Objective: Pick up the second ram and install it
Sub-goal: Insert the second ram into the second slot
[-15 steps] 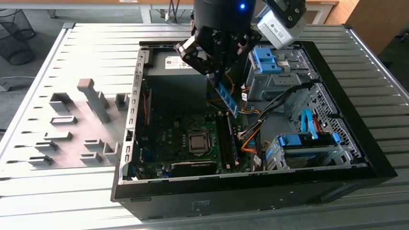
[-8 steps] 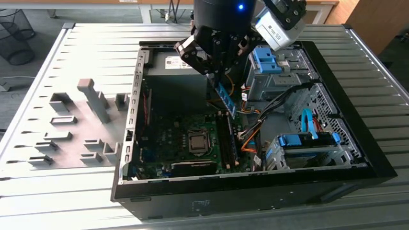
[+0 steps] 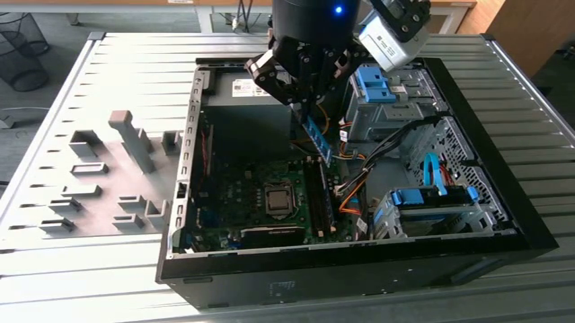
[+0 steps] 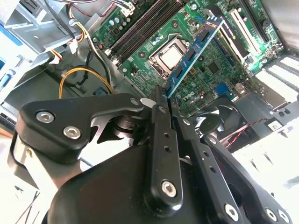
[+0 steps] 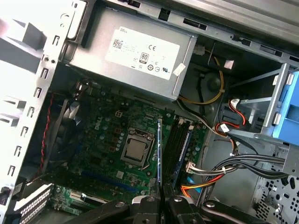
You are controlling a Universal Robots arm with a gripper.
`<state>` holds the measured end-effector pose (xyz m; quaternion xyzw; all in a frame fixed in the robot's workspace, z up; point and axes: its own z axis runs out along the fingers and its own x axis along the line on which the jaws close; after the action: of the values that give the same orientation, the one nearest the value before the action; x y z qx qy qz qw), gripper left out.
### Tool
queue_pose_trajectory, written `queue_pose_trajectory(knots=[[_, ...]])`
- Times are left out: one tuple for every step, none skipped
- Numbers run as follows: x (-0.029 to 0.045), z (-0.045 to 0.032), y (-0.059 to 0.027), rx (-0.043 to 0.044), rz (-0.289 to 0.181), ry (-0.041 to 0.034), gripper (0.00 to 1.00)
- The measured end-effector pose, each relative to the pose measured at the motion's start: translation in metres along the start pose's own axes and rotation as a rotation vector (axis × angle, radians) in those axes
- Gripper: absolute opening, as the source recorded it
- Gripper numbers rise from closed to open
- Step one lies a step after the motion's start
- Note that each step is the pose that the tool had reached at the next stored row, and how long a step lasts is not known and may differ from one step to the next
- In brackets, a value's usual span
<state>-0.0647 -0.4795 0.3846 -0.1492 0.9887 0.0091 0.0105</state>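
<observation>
Second ram (image 3: 316, 138) is clamped edge-on between the gripper (image 3: 303, 106) fingers, hanging in the upper middle of the exterior view, above the open PC case (image 3: 503, 249) and clear of the motherboard (image 3: 242, 195). In the second wrist view the stick (image 4: 194, 50) runs from the closed fingertips (image 4: 159, 100) up toward the upper right of the frame, over the board; one row of black chips shows along it. In the first wrist view it reads as a thin blue line (image 5: 160, 149) rising from the fingers at bottom centre, just beside the CPU socket (image 5: 136, 150). Jaws are shut down to the stick's thickness, nothing else held. One blue ram stick (image 5: 183, 148) already sits in the slot bank to the right of centre in that view; black slots lie next to it, count unclear. One CPU socket, one fan (image 5: 65, 128) at left. One grey power supply (image 5: 135, 60) at the top of the first wrist view with one white label; its print is not read off here. Blue drive carriers: two visible in the exterior view, one (image 3: 373, 84) upper right, one (image 3: 431, 198) lower right. Grey fixture blocks (image 3: 117, 168) stand on the slatted table (image 3: 108, 276) at the exterior view's left, well apart from the case; roughly ten, exact number unclear.
</observation>
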Motion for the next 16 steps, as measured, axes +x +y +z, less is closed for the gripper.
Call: queue_pose_trajectory(knots=[[0.0000, 0.0000, 0.0000, 0.0001, 0.002, 0.0000, 0.14], [0.0000, 0.0000, 0.0000, 0.0003, 0.007, -0.0001, 0.14], [0.0000, 0.0002, 0.0000, 0.0006, 0.017, -0.0002, 0.14], [0.0000, 0.0004, 0.0000, 0.0011, 0.034, -0.0005, 0.14], [0.0000, 0.0006, 0.0000, 0.0017, 0.051, -0.0007, 0.14], [0.0000, 0.0008, 0.0000, 0.0023, 0.069, -0.0008, 0.14], [0.0000, 0.0011, 0.0000, 0.0028, 0.087, -0.0010, 0.14], [0.0000, 0.0015, 0.0000, 0.0032, 0.105, -0.0013, 0.14], [0.0000, 0.0018, 0.0000, 0.0037, 0.123, -0.0016, 0.14], [0.0001, 0.0022, -0.0001, 0.0042, 0.143, -0.0018, 0.14], [0.0001, 0.0026, -0.0001, 0.0046, 0.161, -0.0022, 0.14], [0.0001, 0.0029, -0.0001, 0.0050, 0.179, -0.0023, 0.14], [0.0001, 0.0033, -0.0001, 0.0054, 0.197, -0.0026, 0.14], [0.0001, 0.0037, -0.0001, 0.0058, 0.215, -0.0028, 0.14], [0.0001, 0.0041, -0.0001, 0.0062, 0.233, -0.0031, 0.14], [0.0001, 0.0045, -0.0001, 0.0067, 0.251, -0.0034, 0.14]])
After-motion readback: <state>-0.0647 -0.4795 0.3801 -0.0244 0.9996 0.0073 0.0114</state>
